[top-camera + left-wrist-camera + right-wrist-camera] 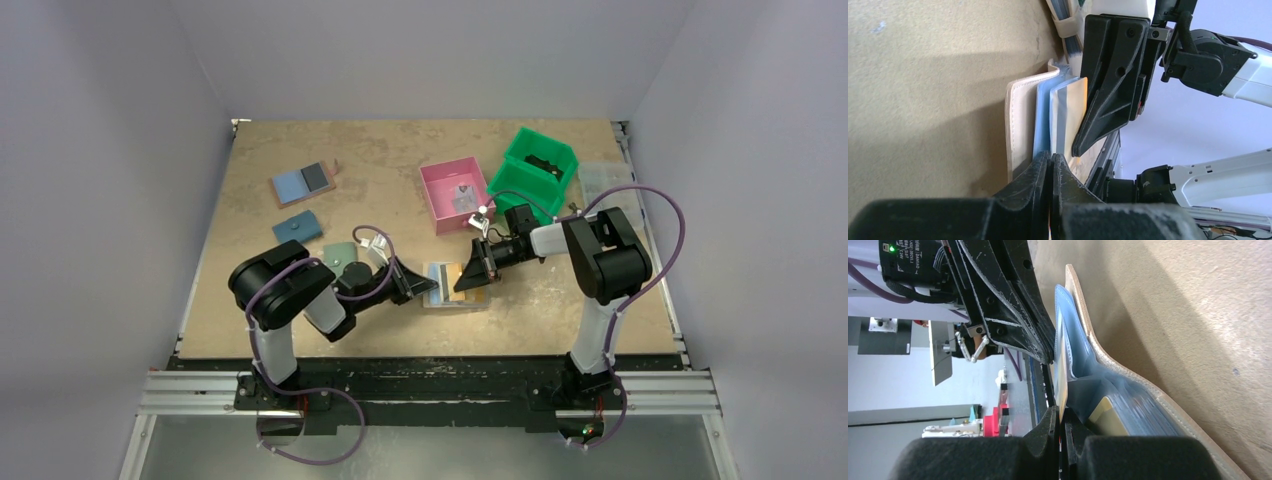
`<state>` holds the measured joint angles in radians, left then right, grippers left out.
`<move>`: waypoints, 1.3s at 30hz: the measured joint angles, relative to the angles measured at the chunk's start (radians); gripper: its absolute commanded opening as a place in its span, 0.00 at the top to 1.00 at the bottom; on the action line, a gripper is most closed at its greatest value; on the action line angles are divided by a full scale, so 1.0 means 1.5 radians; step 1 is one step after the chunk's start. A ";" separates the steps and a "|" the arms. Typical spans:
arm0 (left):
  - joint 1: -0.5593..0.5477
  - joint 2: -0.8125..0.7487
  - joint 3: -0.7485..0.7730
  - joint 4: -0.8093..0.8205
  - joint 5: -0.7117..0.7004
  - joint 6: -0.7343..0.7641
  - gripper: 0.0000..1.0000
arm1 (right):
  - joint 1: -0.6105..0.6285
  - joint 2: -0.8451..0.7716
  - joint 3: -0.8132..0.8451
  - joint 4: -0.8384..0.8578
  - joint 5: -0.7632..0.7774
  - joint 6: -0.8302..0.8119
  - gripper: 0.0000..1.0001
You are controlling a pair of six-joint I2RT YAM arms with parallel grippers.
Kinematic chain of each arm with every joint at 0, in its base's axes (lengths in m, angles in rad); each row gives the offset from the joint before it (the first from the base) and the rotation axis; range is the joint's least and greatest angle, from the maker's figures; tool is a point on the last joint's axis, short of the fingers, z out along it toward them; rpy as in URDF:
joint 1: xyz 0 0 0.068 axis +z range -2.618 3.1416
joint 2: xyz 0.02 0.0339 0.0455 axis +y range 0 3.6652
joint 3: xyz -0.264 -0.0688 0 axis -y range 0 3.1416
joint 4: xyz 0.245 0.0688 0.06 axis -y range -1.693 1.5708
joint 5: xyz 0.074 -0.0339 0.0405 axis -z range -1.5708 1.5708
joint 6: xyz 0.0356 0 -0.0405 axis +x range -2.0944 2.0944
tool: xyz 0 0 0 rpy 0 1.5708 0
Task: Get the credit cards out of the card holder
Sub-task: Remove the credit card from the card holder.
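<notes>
You have the beige bifold card holder (1018,130) open on the tan counter (400,150), between both arms. Left jaws closed, pinching its pale blue panel edge. Right jaws clamped on 1 gold-yellow credit card (1079,106).

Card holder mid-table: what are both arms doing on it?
Both arms meet at the open card holder lying on the table. The left gripper is shut on the edge of its pale blue pocket, apparently steadying it. The right gripper is clamped on a gold credit card not yet clear of the holder.
</notes>
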<state>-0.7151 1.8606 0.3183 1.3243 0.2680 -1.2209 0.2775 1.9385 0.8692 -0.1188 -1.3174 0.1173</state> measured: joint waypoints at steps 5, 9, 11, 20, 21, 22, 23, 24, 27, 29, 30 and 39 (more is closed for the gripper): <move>0.011 -0.011 -0.022 -0.004 -0.002 0.001 1.00 | -0.011 0.002 0.000 -0.006 0.019 -0.004 1.00; 0.019 -0.019 -0.030 -0.006 -0.002 0.001 1.00 | -0.024 0.004 0.000 -0.014 0.034 -0.005 1.00; 0.023 -0.019 -0.033 -0.001 -0.001 0.001 0.98 | -0.028 0.004 0.000 -0.016 0.036 -0.005 1.00; 0.023 0.034 -0.035 0.075 0.032 -0.023 0.79 | -0.029 0.004 0.000 -0.018 0.028 -0.010 1.00; 0.023 0.034 -0.035 0.075 0.035 -0.024 0.77 | -0.029 0.004 0.000 -0.019 0.028 -0.011 1.00; 0.023 0.034 -0.034 0.078 0.037 -0.024 0.75 | -0.029 0.004 0.000 -0.019 0.027 -0.011 1.00; 0.022 0.034 -0.033 0.080 0.039 -0.024 0.73 | -0.029 0.004 0.000 -0.019 0.026 -0.012 1.00; 0.022 0.034 -0.031 0.080 0.041 -0.024 0.72 | -0.029 0.004 0.000 -0.019 0.026 -0.013 1.00; 0.018 0.034 -0.020 0.080 0.042 -0.024 0.70 | -0.029 0.004 0.000 -0.019 0.023 -0.016 1.00; 0.012 0.034 -0.007 0.079 0.042 -0.024 0.70 | -0.029 0.004 0.000 -0.021 0.022 -0.017 1.00; 0.008 0.034 -0.003 0.079 0.042 -0.023 0.70 | -0.029 0.004 0.000 -0.021 0.020 -0.017 1.00; -0.001 0.032 0.021 0.020 0.025 -0.017 0.59 | -0.029 0.004 0.000 -0.027 0.008 -0.023 1.00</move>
<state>-0.7166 1.9091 0.3500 1.3540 0.3050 -1.2457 0.2344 1.9446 0.8696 -0.1593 -1.3052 0.0830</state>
